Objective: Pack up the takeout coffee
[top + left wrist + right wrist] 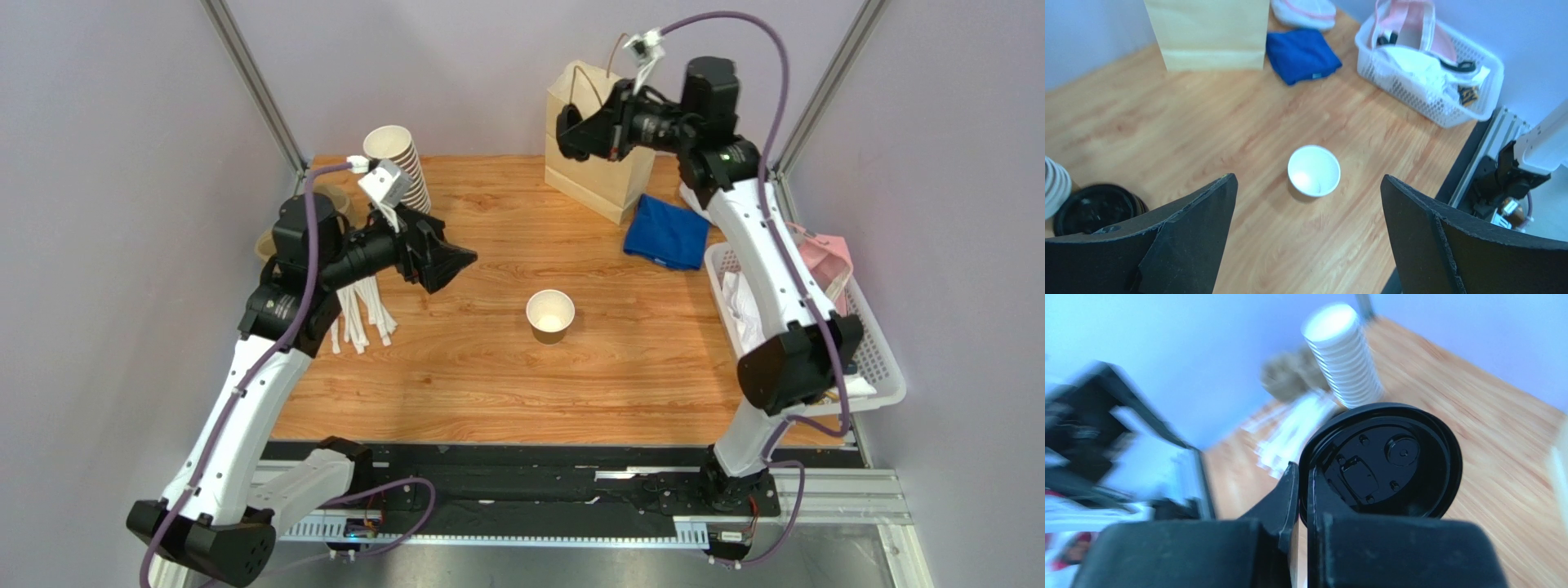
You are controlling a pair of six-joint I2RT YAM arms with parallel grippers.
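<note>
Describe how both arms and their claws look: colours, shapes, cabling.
Left arm and right arm match: rounded white links between black joint housings, each trailed by a purple cable. The left claw and right claw have broad matte-black wedge fingers, with a small white camera mount on each wrist.

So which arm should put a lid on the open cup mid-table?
Right. The right pincer is shut on a black lid, and the cup stands lidless. The left pincer is open and empty, though it looks nearer.
</note>
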